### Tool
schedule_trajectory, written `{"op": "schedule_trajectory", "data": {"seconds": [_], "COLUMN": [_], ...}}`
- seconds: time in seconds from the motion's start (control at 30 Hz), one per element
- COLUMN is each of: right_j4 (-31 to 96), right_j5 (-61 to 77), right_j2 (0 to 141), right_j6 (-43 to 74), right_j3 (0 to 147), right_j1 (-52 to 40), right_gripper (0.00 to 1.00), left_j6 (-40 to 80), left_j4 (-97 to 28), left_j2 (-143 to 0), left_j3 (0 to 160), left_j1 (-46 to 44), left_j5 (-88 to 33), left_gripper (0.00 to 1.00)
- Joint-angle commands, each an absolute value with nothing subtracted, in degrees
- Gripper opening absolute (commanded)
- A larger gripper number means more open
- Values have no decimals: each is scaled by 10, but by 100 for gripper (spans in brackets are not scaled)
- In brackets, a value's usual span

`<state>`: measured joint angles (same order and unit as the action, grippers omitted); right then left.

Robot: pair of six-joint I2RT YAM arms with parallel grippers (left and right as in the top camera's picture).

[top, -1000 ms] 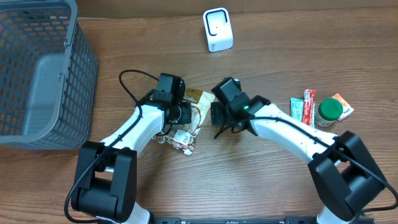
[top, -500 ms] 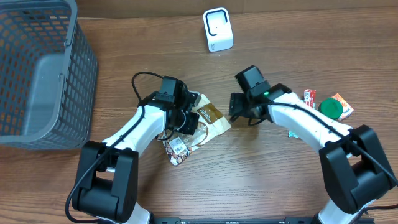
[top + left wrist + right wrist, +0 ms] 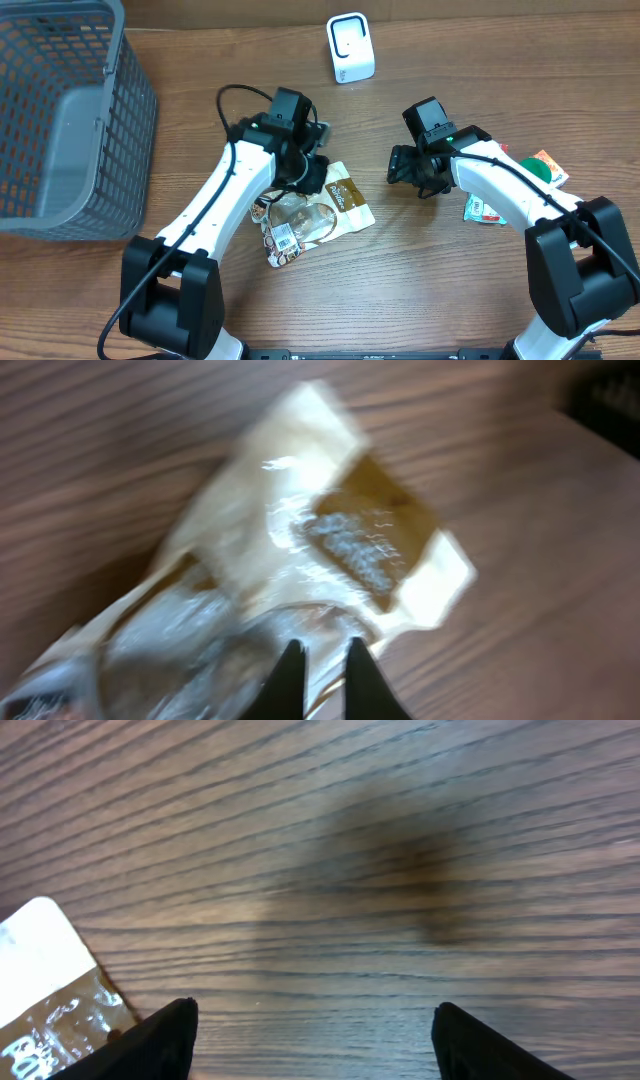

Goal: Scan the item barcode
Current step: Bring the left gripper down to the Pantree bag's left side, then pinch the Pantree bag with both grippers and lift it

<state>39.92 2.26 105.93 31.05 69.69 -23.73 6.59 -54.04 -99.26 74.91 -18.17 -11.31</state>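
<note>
Pouch [image 3: 320, 207], cream-and-brown with clear crinkled window, flat on table [image 3: 420, 300]; left pincer [image 3: 320, 652] clenched, right pincer [image 3: 315, 1020] released.

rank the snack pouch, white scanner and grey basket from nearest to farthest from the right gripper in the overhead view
From the right gripper:
1. snack pouch, close beside it, centre of view
2. white scanner, top centre of view
3. grey basket, far off, top left of view

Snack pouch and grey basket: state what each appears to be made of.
Snack pouch: likely thin plastic film, glossy. It crinkles, throws glare, and part of it looks clear. Grey basket: probably moulded plastic, matte. Its walls are a uniform grid of openings, though coated wire cannot be ruled out.
</note>
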Motion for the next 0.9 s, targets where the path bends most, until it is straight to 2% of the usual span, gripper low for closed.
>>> {"op": "schedule_trajectory", "data": {"seconds": [0.0,0.1,0.13,0.17,0.3,0.5,0.67,0.77,0.87], "right_j4": [390,379,378,378,378,376,369,362,363], "right_j5": [76,102,102,102,102,102,102,102,105], "right_j2": [1063,1063,1063,1063,1063,1063,1063,1063,1063], "right_j6": [283,265,265,265,265,265,253,250,250], "right_j3": [694,694,694,694,694,694,694,694,694], "right_j1": [-243,-247,-248,-250,-251,-251,-251,-251,-251], "right_gripper": [77,77,78,78,79,84,90,95,96], "left_j6": [196,249,254,256,256,258,258,258,258], "left_j4": [-579,-612,-622,-629,-641,-592,-529,-495,-470], "left_j2": [-993,-993,-993,-993,-993,-993,-993,-993,-993], "left_j3": [766,761,759,756,731,663,615,591,574], "left_j1": [-159,-138,-131,-125,-104,-83,-83,-83,-83], "left_j5": [37,66,62,59,66,-4,-56,-77,-83], "left_gripper": [22,59,68,74,85,87,74,73,69]}}
